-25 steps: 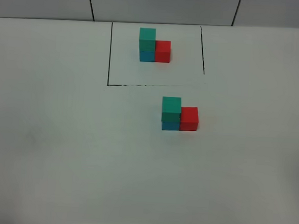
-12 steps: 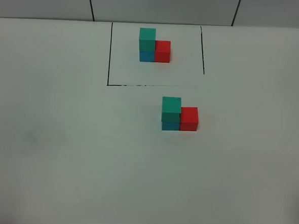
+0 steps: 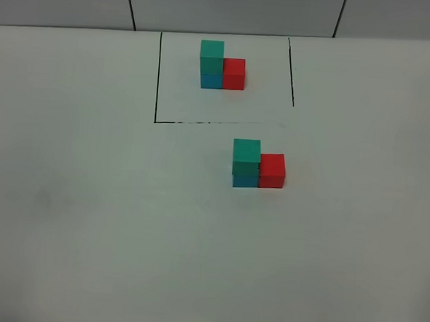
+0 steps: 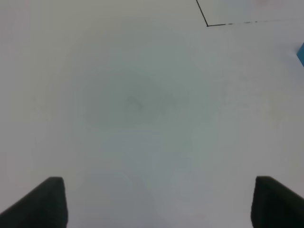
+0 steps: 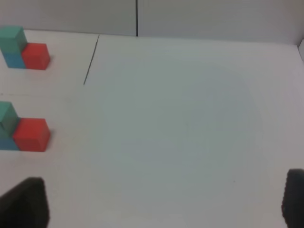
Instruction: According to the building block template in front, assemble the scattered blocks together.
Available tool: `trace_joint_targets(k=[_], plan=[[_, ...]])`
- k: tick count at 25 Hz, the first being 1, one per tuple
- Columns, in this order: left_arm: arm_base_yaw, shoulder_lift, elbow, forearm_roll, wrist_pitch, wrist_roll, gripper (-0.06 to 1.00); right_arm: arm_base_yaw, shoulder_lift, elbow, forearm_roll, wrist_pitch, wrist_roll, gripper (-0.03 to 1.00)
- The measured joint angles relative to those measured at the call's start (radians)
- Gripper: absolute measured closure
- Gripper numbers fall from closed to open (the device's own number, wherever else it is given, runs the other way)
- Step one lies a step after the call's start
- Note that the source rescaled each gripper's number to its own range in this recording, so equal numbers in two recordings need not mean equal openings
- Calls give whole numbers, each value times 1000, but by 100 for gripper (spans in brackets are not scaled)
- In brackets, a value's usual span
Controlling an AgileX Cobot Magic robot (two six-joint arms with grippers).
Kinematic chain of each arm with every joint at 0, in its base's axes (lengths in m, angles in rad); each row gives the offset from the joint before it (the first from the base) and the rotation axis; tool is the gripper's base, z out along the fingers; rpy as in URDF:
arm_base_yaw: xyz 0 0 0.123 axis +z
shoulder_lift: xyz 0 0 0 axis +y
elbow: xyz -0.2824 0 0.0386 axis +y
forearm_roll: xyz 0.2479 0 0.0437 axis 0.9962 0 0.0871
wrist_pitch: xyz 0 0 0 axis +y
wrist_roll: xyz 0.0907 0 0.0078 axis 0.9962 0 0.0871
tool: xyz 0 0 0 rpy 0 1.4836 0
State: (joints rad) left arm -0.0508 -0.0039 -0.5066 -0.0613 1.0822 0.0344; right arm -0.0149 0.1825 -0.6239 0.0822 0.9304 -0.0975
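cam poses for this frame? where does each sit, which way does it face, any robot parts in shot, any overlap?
Exterior high: overhead, facing the table, building block template and assembled blocks; no robot parts.
Left wrist: low over bare table; fingertips spread.
Right wrist: low, angled across the table; fingertips spread.
Shared: exterior and right wrist both show both clusters.

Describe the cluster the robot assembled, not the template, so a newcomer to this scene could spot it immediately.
On the white table, find the black-line frame at the far edge. The assembled blocks sit just outside its near side: green on blue, red alongside. The building block template looks identical but stands inside the lines.
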Motion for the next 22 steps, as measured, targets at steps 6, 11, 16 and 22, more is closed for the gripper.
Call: trace_joint_targets(k=[6,11,16,22], plan=[[0,0,0,0,0,0,18,0,-114,68,-6,51,40,-3],[0,0,0,0,0,0,18,0,-185,100,-22,114,48,-2],[0,0,0,0,0,0,18,0,-189,105,-61,152,50,0],[0,0,0,0,0,0,18,0,-190,119,-74,147,51,1]])
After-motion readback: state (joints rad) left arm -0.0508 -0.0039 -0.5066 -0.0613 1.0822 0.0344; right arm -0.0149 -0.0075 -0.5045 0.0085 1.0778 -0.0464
